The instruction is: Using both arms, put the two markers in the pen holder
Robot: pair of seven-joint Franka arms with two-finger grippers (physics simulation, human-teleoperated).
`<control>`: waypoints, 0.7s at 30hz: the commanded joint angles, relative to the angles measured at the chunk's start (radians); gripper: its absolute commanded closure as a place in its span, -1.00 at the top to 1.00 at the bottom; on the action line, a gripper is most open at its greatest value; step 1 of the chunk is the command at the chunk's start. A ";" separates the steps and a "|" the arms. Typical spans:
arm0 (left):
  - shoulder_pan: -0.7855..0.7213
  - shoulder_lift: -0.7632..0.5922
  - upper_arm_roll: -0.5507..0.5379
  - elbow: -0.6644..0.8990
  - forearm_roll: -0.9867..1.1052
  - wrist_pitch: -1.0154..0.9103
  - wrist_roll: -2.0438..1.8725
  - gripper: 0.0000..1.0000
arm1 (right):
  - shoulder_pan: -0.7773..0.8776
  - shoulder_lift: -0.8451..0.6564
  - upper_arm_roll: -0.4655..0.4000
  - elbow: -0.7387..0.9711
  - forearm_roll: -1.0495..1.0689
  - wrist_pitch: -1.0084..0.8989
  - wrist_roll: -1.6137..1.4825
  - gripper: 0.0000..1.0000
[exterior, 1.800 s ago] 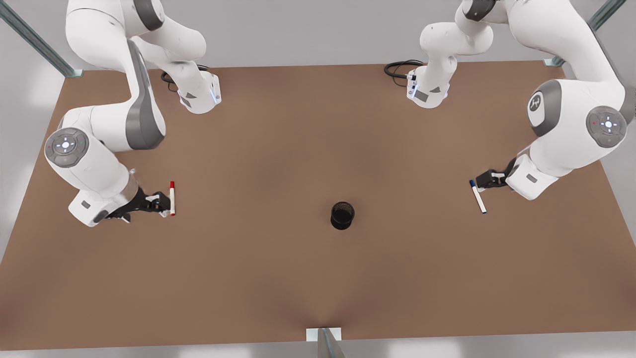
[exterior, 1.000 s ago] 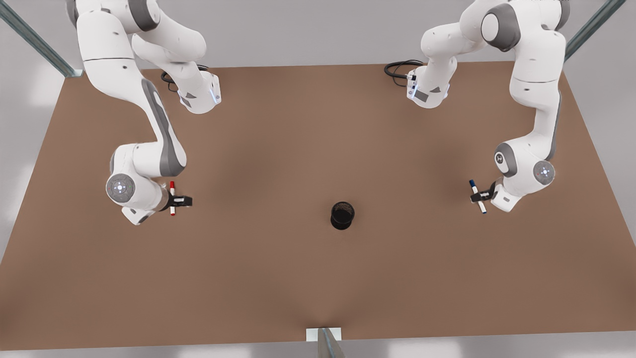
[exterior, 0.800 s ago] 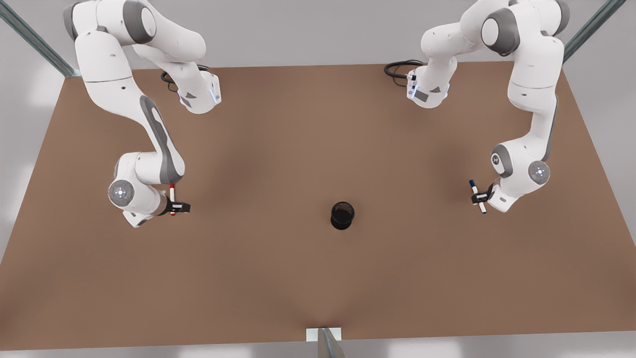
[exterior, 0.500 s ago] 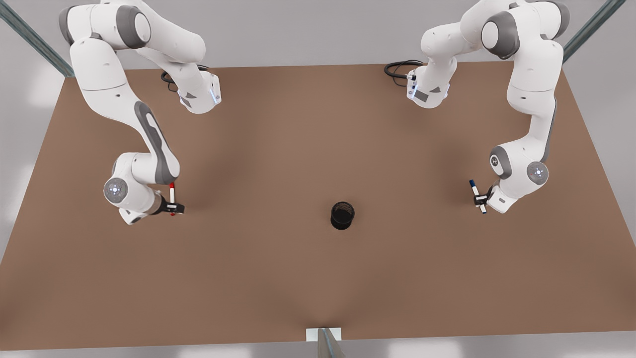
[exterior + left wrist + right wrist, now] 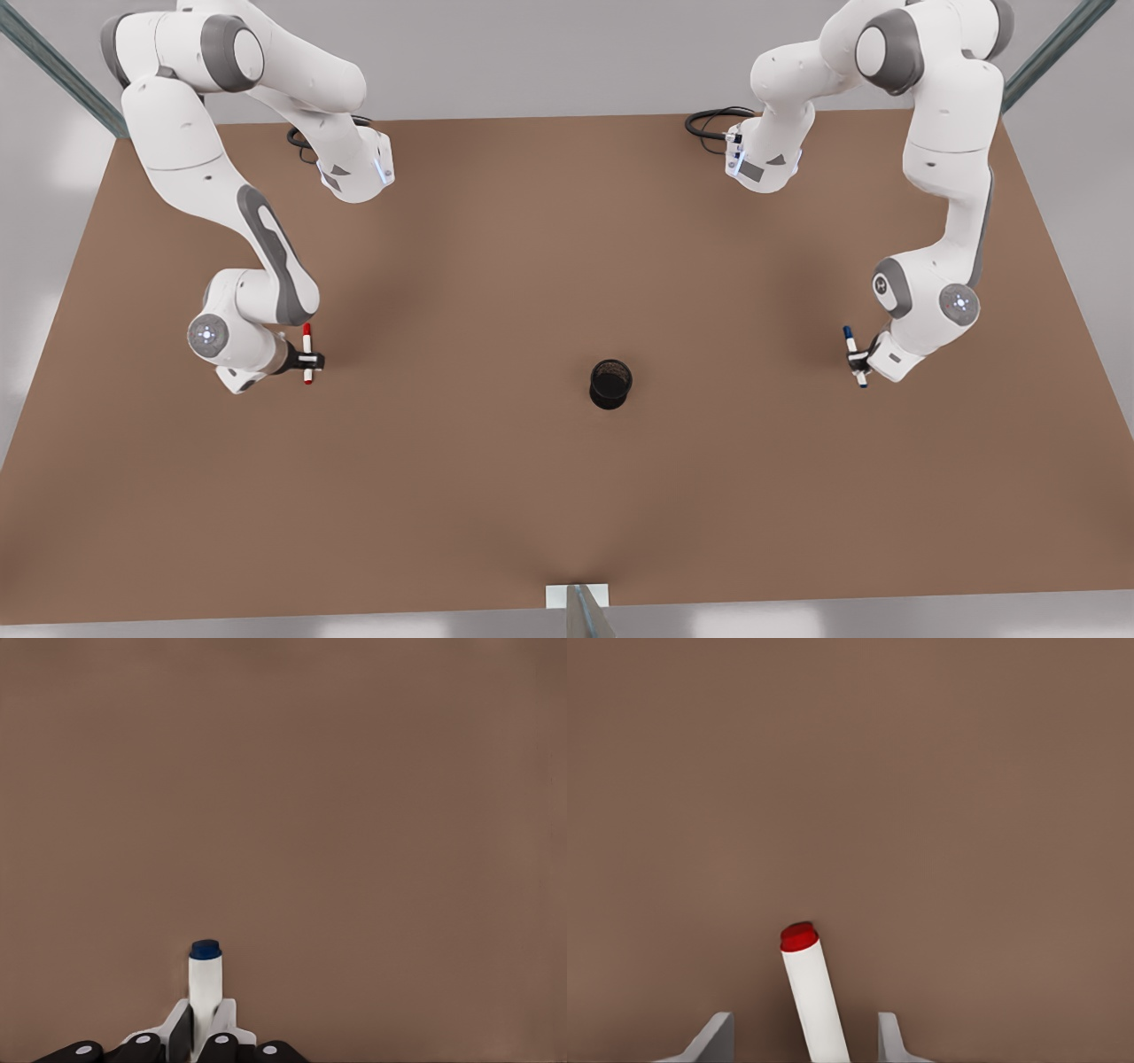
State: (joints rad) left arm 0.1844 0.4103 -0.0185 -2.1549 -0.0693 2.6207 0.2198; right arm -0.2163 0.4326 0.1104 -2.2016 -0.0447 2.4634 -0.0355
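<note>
Pincers are being observed at opposite sides of the brown tabletop (image 5: 496, 496). The left pincer (image 5: 856, 359), at the front view's right, is being pressed onto the white barrel of the blue marker (image 5: 854, 355); in the left wrist view its fingers (image 5: 181, 1034) are seen pinching the blue marker (image 5: 205, 983) on both sides. The right pincer (image 5: 308, 361), at the front view's left, is being positioned around the red marker (image 5: 307, 353), which is lying on the tabletop; in the right wrist view its fingers (image 5: 712, 1038) are seen spread, with gaps on both sides of the red marker (image 5: 813, 995). The pen holder (image 5: 610, 384) is being left upright between the arms, well apart from both markers.
</note>
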 commanded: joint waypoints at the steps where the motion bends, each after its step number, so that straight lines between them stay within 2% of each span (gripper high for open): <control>1: -0.003 -0.059 -0.069 0.024 -0.163 -0.102 0.000 -0.57 | 0.000 0.008 0.000 -0.007 0.002 0.032 -0.110 0.36; 3: -0.005 -0.160 -0.167 0.059 -0.362 -0.229 -0.002 -0.57 | 0.000 0.008 0.000 -0.012 0.002 0.037 -0.110 0.33; 4: -0.005 -0.186 -0.190 0.139 -0.409 -0.365 -0.004 -0.57 | 0.000 0.008 0.000 -0.012 0.002 0.037 -0.110 0.29; 5: -0.005 -0.185 -0.227 0.208 -0.432 -0.450 -0.011 -0.57 | 0.000 0.008 0.000 -0.013 0.002 0.037 -0.110 0.26; 6: -0.006 -0.180 -0.291 0.240 -0.495 -0.453 -0.020 -0.57 | 0.000 0.008 0.000 -0.013 0.002 0.037 -0.110 0.24; 8: -0.108 -0.165 -0.327 0.336 -0.558 -0.406 -0.008 -0.57 | 0.000 0.008 0.002 -0.012 0.002 0.037 -0.112 0.10; 12: -0.304 -0.093 -0.325 0.363 -0.817 -0.125 0.513 -0.57 | 0.000 0.008 0.002 -0.012 0.002 0.037 -0.112 -0.03; 15: -0.324 -0.053 -0.324 0.345 -1.124 -0.060 0.964 -0.57 | 0.000 0.008 0.002 -0.012 0.002 0.037 -0.115 -0.15; 21: -0.330 0.013 -0.322 0.348 -1.353 -0.034 1.547 -0.57 | -0.002 0.009 0.002 -0.012 0.002 0.037 -0.115 -0.29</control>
State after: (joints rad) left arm -0.1454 0.4169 -0.3415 -1.8078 -1.2893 2.5413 0.7142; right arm -0.2178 0.4422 0.1119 -2.2139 -0.0436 2.4994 -0.1111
